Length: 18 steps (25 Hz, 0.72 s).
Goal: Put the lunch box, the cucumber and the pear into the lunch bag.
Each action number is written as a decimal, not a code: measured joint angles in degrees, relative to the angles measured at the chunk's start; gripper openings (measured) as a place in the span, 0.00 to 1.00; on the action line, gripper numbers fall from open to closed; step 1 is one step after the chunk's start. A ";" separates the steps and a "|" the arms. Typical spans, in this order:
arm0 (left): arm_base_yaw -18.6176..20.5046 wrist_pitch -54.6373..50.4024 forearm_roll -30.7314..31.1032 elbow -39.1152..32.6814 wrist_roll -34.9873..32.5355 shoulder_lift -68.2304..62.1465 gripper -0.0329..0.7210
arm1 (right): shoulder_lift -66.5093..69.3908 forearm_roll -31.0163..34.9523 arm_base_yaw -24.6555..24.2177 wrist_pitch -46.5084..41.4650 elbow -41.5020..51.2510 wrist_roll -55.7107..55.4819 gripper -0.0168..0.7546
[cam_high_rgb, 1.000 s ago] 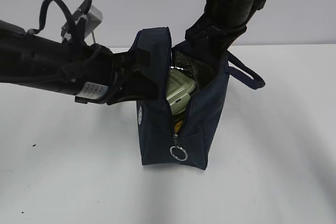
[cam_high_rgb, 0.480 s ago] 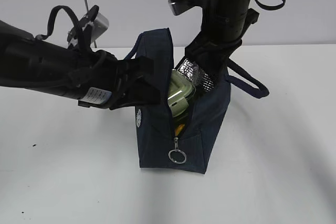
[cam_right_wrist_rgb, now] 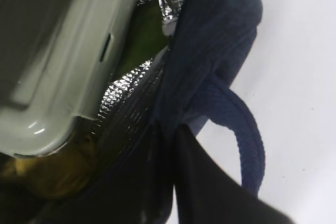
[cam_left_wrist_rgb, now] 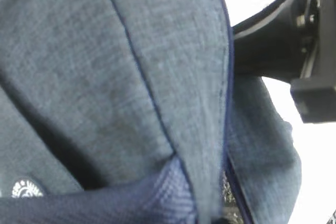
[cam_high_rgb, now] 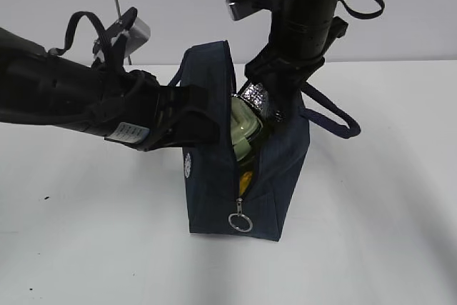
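The navy lunch bag [cam_high_rgb: 214, 183] stands mid-table with its top open and its zipper ring pull [cam_high_rgb: 240, 223] hanging in front. The pale green lunch box [cam_high_rgb: 243, 131] stands on edge inside. In the right wrist view the lunch box [cam_right_wrist_rgb: 68, 61] lies against the dark green cucumber [cam_right_wrist_rgb: 140, 35], with the yellow-brown pear [cam_right_wrist_rgb: 47, 174] below, all within the silver lining [cam_right_wrist_rgb: 123, 106]. My left gripper [cam_high_rgb: 194, 116] is opening at the bag's left wall [cam_left_wrist_rgb: 131, 77]. My right gripper [cam_high_rgb: 275, 101] is shut on the bag's right rim [cam_right_wrist_rgb: 210, 51].
The bag's right loop handle [cam_high_rgb: 335, 116] hangs out over the white table [cam_high_rgb: 371, 233] and also shows in the right wrist view [cam_right_wrist_rgb: 247, 140]. The left handle [cam_left_wrist_rgb: 105, 203] lies across the left wrist view. The right arm [cam_left_wrist_rgb: 283, 40] stands just behind the bag.
My right gripper has drawn the bag's right rim leftward, so the opening is narrower. The lunch box has tipped more upright and sits deeper. The left arm has barely shifted.
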<state>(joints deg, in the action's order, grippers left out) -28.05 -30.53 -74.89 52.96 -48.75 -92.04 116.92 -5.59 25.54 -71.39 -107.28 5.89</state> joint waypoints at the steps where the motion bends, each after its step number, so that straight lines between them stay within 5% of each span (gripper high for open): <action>1: 0.00 0.00 0.21 0.00 -0.17 0.00 0.37 | 0.00 0.63 0.00 0.10 0.00 0.00 0.16; 5: 0.00 0.43 1.20 0.02 -0.28 0.00 0.57 | 0.00 3.35 0.00 0.10 0.00 0.00 0.45; 9: 0.00 0.96 1.68 0.02 -0.42 0.00 0.62 | 0.00 5.92 0.00 0.10 0.00 0.04 0.71; 18: 0.00 -0.50 2.47 0.07 -0.42 0.00 0.58 | -3.01 7.03 0.00 0.10 0.00 -1.79 0.75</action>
<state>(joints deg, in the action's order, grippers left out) -28.05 -31.03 -72.42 53.03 -49.17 -92.04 113.92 1.44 25.54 -71.29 -107.28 4.11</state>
